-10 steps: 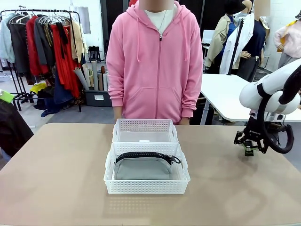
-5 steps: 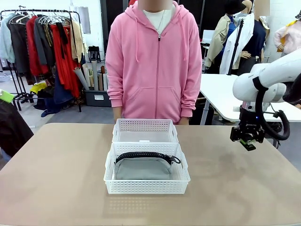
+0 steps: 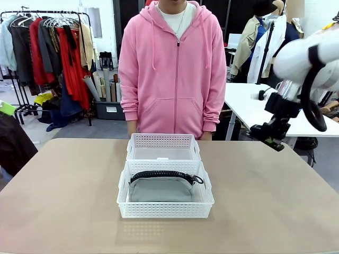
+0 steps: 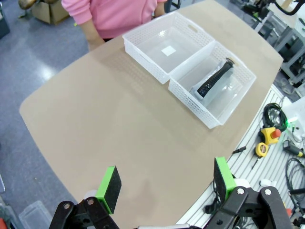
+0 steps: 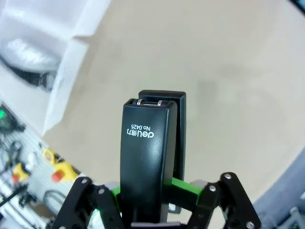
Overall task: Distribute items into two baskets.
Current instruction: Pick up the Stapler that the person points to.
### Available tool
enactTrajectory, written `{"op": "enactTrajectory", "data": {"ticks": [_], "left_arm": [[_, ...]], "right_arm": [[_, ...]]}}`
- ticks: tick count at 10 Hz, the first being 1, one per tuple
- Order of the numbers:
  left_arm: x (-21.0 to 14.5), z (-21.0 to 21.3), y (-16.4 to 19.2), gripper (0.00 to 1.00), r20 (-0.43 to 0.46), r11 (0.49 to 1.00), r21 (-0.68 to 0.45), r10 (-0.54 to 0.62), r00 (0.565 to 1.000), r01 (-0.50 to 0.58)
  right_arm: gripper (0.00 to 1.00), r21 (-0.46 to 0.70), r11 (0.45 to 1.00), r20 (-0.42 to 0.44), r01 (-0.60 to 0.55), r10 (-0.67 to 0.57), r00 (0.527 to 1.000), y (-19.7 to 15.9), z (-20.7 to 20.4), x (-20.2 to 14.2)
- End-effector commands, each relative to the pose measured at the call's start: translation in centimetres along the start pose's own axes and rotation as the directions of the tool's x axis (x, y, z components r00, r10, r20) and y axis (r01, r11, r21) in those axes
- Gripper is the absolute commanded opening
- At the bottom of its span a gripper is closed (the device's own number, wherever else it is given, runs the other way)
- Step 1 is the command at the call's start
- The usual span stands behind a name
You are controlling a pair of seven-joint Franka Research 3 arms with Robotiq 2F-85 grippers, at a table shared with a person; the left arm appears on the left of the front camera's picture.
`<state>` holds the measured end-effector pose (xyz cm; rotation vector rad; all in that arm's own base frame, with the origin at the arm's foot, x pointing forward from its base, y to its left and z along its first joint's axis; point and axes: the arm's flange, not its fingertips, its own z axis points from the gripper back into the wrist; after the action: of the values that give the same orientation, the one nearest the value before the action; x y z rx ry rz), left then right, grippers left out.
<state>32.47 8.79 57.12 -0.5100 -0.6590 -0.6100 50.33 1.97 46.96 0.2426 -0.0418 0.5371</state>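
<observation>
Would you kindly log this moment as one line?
right claw: shut on stapler, lifted | left claw: open | pouch: near basket

right gripper (image 5: 159,191) clamping black stapler (image 5: 145,157), above table (image 5: 228,71)

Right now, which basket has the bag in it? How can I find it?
Find the brown table in front of the person in pink. Two white baskets touch at its middle. The basket farther from the person holds a grey bag with a black zipper; the other basket looks empty.
</observation>
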Motion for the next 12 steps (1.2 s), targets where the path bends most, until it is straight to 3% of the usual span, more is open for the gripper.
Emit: {"op": "enactTrajectory", "data": {"ticks": [1,4,7,12], "left_arm": [[0.0,-0.1,0.1,1.0,0.021,1.0,-0.015,-0.012,1.0,0.012],[0.0,-0.1,0.1,1.0,0.021,1.0,-0.015,-0.012,1.0,0.012],[0.0,-0.1,0.1,1.0,0.021,1.0,-0.015,-0.012,1.0,0.012],[0.0,-0.1,0.1,1.0,0.021,1.0,-0.015,-0.012,1.0,0.012]], "right_arm": [[0.0,0.071,0.993,-0.07,-0.096,0.101,0.992,0.5,1.9,-1.2],[0.0,-0.008,0.983,-0.169,-0.181,0.177,0.97,3.7,5.3,-0.2],[0.0,-0.029,0.97,-0.21,-0.241,0.23,0.95,5.6,6.4,0.7],[0.0,-0.021,0.972,-0.188,-0.233,0.225,0.956,5.7,6.1,0.1]]}}
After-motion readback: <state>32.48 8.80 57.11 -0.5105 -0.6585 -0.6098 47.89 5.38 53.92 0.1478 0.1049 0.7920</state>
